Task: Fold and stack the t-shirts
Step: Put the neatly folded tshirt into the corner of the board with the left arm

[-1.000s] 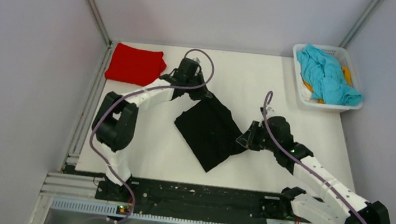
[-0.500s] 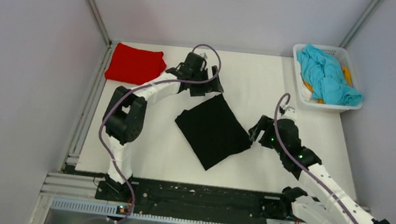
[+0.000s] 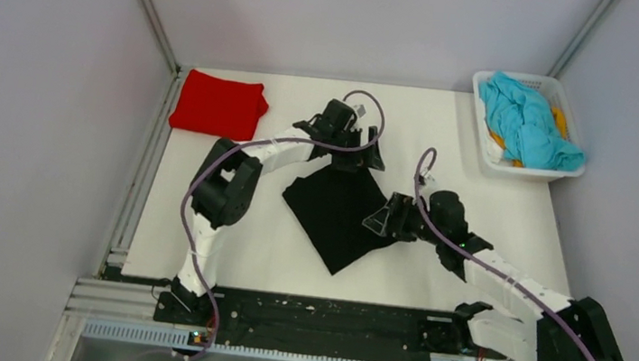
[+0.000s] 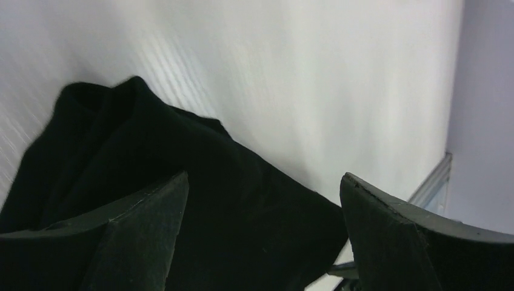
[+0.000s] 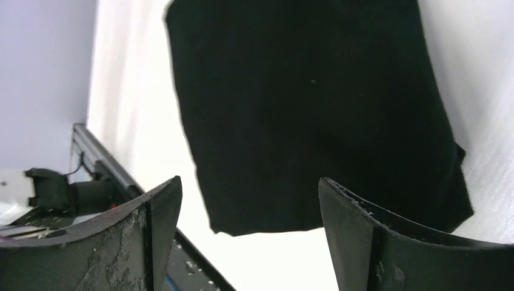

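1. Black t-shirt point(image 3: 344, 211): folded into a rough square and turned cornerwise. It lies flat at the middle of the counter point(image 3: 423, 120). The left wrist view shows its far corner rumpled point(image 4: 182, 182). The right wrist view shows it as a smooth dark panel point(image 5: 315, 109).
2. Left pincer point(image 3: 371, 157): sits at the far corner of the black t-shirt. Its fingers point(image 4: 139, 242) are spread wide with the cloth showing between them. Nothing is gripped, and whether the tips touch the fabric cannot be told.
3. Right pincer point(image 3: 381, 222): sits at the right edge of the black t-shirt and points across it. Its fingers point(image 5: 357, 242) are parted and hold nothing, and the shirt lies in the gap between them.
4. Red t-shirt point(image 3: 218, 104): folded into a neat rectangle. It lies far left of the black t-shirt, well apart from it, at the counter's back left corner.
5. White basket point(image 3: 535, 172): stands far right of the black t-shirt, well apart, at the counter's back right corner.
6. Teal t-shirt point(image 3: 527, 122): unfolded and heaped inside the white basket.
7. Orange garment point(image 3: 561, 122): partly visible under the teal t-shirt in the same basket. Its type cannot be told.
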